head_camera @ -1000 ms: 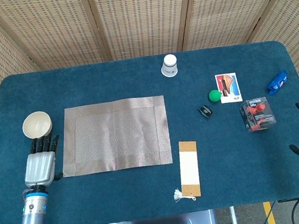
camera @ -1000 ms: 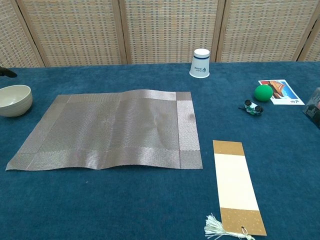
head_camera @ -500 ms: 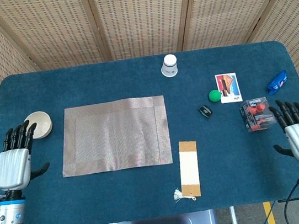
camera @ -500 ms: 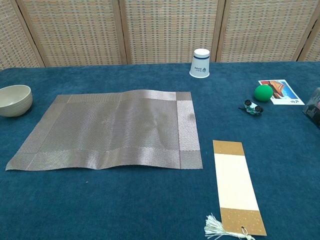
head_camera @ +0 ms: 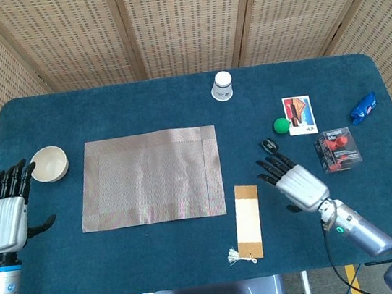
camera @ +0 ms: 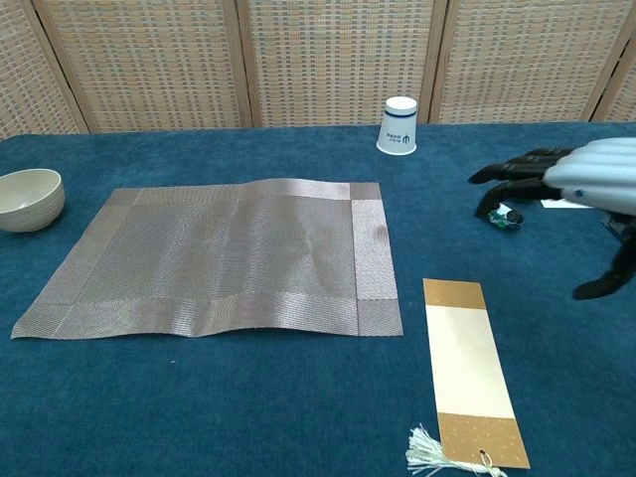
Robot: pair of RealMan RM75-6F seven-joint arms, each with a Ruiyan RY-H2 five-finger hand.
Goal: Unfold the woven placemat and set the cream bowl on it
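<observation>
The woven placemat [head_camera: 150, 177] [camera: 221, 256] lies unfolded and flat on the blue table, left of centre. The cream bowl [head_camera: 49, 164] [camera: 30, 199] stands upright on the bare cloth just left of the mat, not on it. My left hand [head_camera: 4, 214] hovers at the table's left edge, below and left of the bowl, fingers apart and holding nothing. My right hand [head_camera: 293, 178] [camera: 576, 184] is over the table right of the mat, fingers stretched toward it, empty.
A white paper cup [head_camera: 222, 86] stands at the back. A tan bookmark with a tassel [head_camera: 247, 220] lies right of the mat. A green ball [head_camera: 281, 125], a small toy car [head_camera: 270, 146], a picture card [head_camera: 299, 115], a clear box [head_camera: 338, 149] and a blue packet [head_camera: 363, 107] sit to the right.
My right hand has swung from the table's right edge leftward to near the bookmark. My left hand has risen higher above the table.
</observation>
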